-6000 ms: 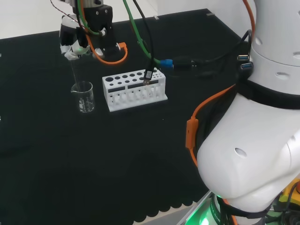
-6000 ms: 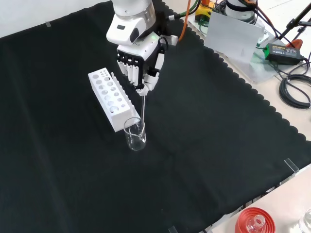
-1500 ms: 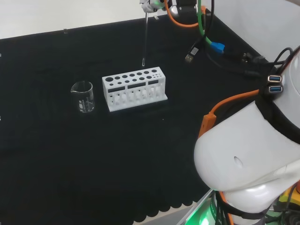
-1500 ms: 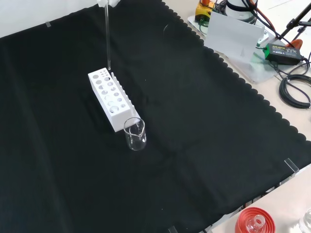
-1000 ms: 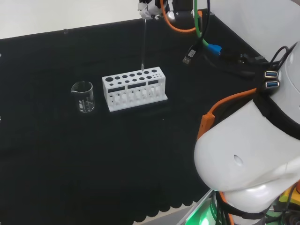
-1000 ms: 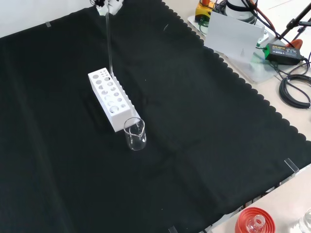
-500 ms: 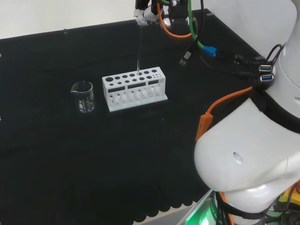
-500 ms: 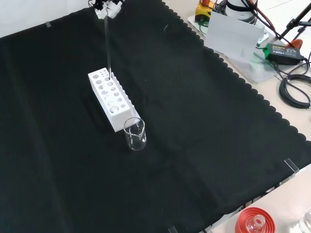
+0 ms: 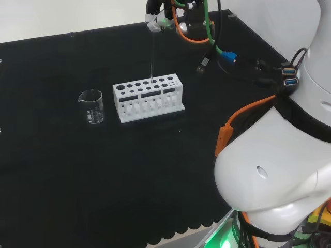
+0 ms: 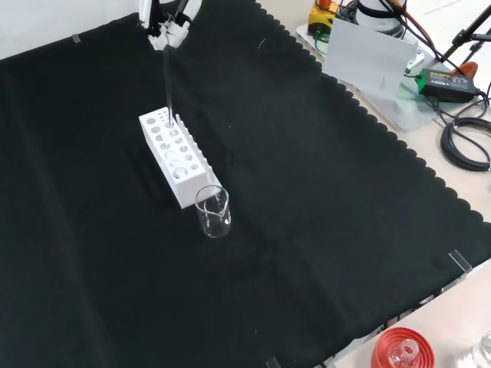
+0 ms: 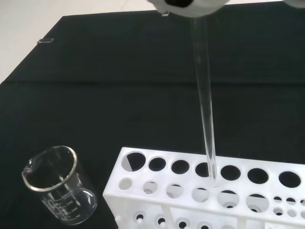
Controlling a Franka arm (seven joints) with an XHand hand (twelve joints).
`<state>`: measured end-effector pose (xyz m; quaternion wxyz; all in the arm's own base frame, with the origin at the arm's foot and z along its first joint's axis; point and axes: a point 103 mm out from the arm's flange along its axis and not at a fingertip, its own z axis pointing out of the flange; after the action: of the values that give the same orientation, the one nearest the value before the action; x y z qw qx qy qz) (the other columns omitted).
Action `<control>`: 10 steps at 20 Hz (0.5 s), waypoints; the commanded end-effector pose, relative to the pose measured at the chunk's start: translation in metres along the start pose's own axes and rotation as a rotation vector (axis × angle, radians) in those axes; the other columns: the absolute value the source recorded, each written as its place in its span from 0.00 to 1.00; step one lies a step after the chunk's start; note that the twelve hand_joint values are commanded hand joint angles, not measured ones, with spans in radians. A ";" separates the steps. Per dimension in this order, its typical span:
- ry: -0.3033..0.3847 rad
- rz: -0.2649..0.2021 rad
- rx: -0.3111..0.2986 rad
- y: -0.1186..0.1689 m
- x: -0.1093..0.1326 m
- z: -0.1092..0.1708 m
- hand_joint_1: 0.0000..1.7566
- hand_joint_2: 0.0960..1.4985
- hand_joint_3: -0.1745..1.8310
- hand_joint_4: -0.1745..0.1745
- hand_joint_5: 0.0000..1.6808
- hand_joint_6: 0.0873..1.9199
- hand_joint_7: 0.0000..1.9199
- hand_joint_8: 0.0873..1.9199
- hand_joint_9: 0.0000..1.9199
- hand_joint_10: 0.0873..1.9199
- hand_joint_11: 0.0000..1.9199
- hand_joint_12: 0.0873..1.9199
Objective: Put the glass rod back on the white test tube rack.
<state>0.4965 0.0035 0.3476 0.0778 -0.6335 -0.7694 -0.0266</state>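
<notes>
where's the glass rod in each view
Head view: rod hangs upright from the hand at top centre, tip at the rack's far row.
Front view: rod upper left, running down to the rack's far end.
Wrist view: rod slants down the middle to a rack hole.
Shared landmark: the beaker beside the rack.

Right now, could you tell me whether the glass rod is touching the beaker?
Apart. In the head view the glass rod hangs from the hand over the white rack, while the beaker stands clear to the rack's left.
</notes>
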 end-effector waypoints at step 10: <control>0.001 0.090 -0.003 -0.010 -0.025 -0.009 0.74 0.69 0.09 0.00 0.63 0.28 0.61 0.49 0.87 0.29 0.79 0.42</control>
<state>0.4940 -0.0060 0.3482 0.0849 -0.6477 -0.7565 -0.0306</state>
